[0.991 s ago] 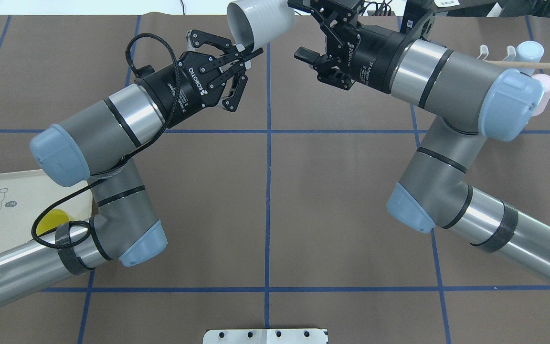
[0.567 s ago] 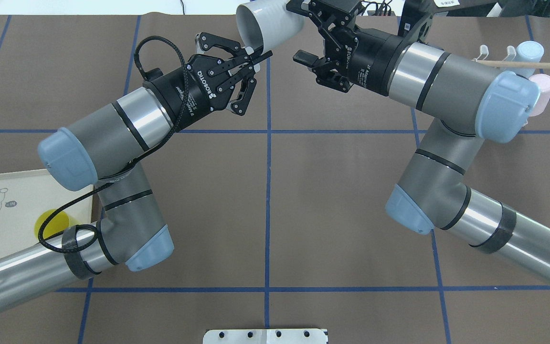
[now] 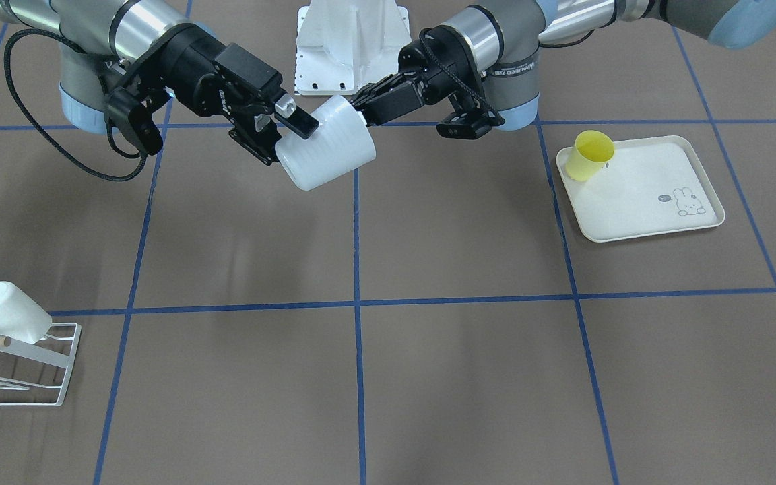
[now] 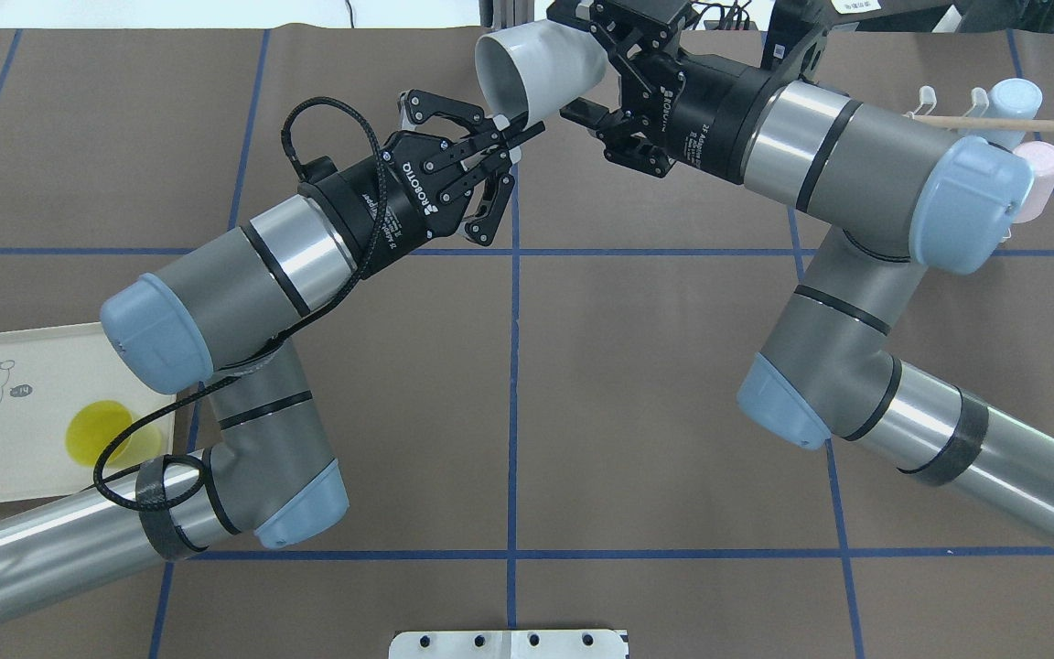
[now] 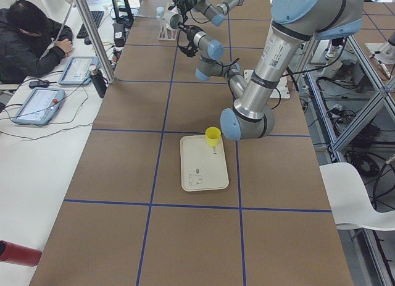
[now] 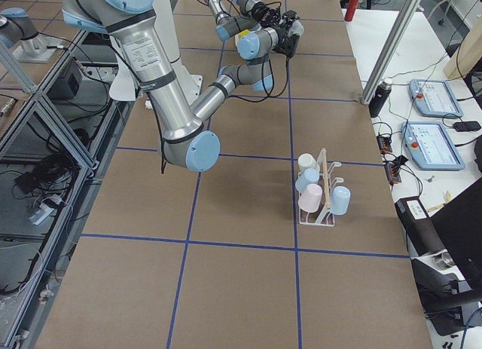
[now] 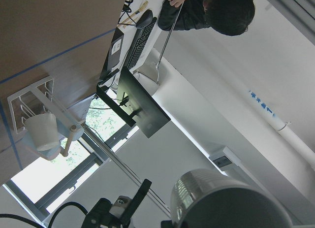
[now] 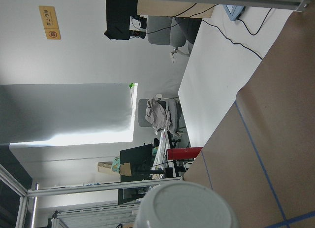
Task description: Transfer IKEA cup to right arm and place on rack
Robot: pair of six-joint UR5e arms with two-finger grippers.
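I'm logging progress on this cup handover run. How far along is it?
Done: the white cup is in mid-air at the handover spot. In hand: the left gripper pinches its rim while the right gripper straddles its base end. The right gripper has not clamped yet. Left: the left gripper's release, carrying the cup to the rack, which already holds other cups, and hanging it there.

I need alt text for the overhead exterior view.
Above a brown gridded table, the left gripper pinches the rim of a white cup while the open right gripper straddles its base. A rack with cups stands far right.
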